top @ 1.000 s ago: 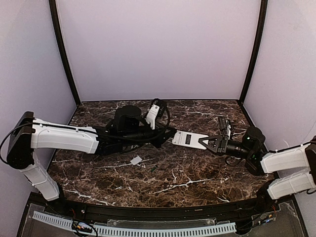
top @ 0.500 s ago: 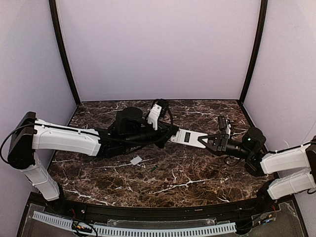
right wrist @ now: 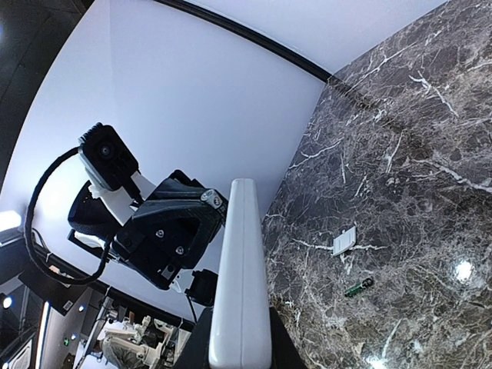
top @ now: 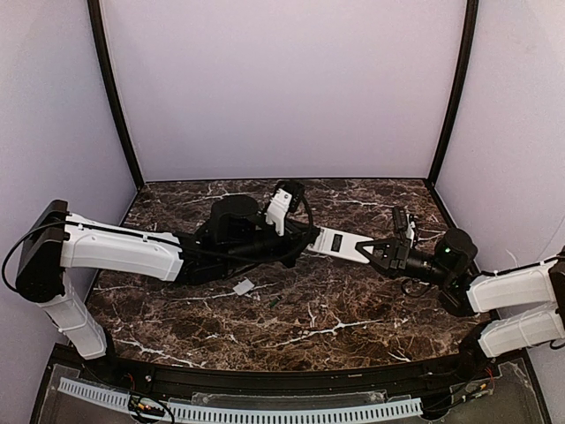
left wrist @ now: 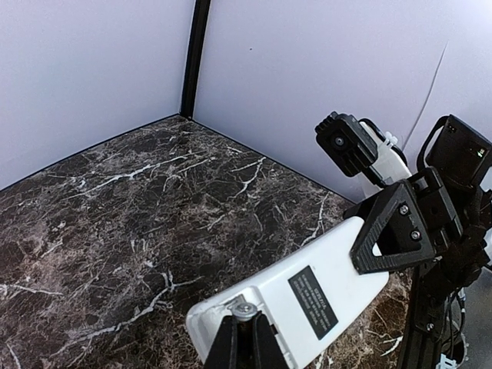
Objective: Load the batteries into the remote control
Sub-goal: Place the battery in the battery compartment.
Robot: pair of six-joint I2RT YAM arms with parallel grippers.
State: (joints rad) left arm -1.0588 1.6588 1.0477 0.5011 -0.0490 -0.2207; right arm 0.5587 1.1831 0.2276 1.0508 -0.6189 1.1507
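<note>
Above veined marble (top: 335,309) | right claw (top: 372,253) clamps slim white remote (top: 338,242) | left claw (left wrist: 244,342) pinched tight, seemingly touching it

- No text, brand, number or sign can be read in any view.
- Left wrist view: the white back of the remote (left wrist: 265,311) carries a small black rectangular label (left wrist: 313,302) with a few lines of pale print. The print is too fine to make out.
- Top view: the label is only a dark patch on the remote, with no characters resolved.
- Right wrist view: the remote is seen edge-on, with the label face turned away.
</note>
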